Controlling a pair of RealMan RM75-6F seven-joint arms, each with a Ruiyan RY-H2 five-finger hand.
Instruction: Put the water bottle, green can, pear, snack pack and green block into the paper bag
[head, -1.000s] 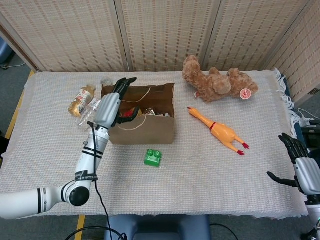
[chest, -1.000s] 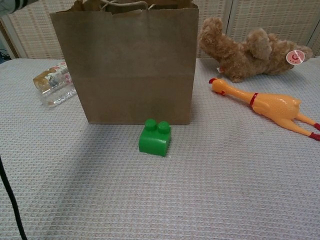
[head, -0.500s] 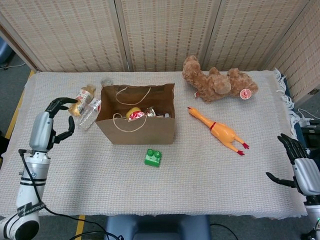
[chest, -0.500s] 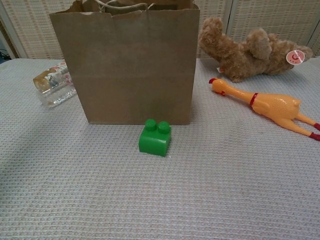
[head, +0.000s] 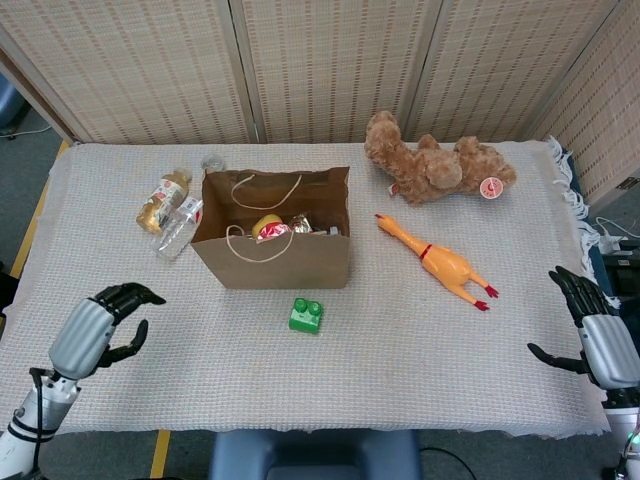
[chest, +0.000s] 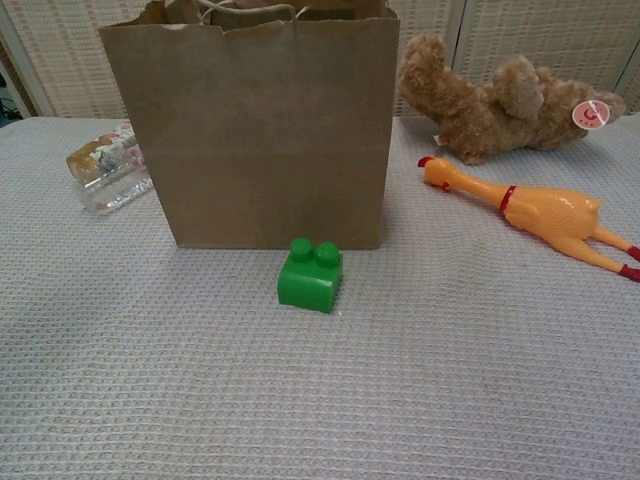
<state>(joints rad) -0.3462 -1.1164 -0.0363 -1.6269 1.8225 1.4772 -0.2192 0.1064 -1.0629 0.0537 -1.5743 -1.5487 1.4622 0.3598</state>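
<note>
The brown paper bag (head: 272, 256) stands open mid-table, a yellow pear (head: 266, 226) and a red-and-white snack pack (head: 299, 226) showing inside it. A green block (head: 306, 314) sits just in front of the bag, also seen in the chest view as the green block (chest: 311, 274) before the paper bag (chest: 260, 130). The clear water bottle (head: 178, 229) lies left of the bag. No green can is visible. My left hand (head: 95, 333) hovers near the front-left table edge, fingers loosely curved and holding nothing. My right hand (head: 600, 338) is at the right edge, fingers spread, empty.
An amber bottle (head: 163, 200) lies beside the water bottle. A brown teddy bear (head: 435, 162) lies at the back right, with a rubber chicken (head: 440, 261) in front of it. A folding screen stands behind the table.
My left arm has pulled back from above the bag's left rim, out to the left and down to the front-left edge. The right hand has barely moved.
</note>
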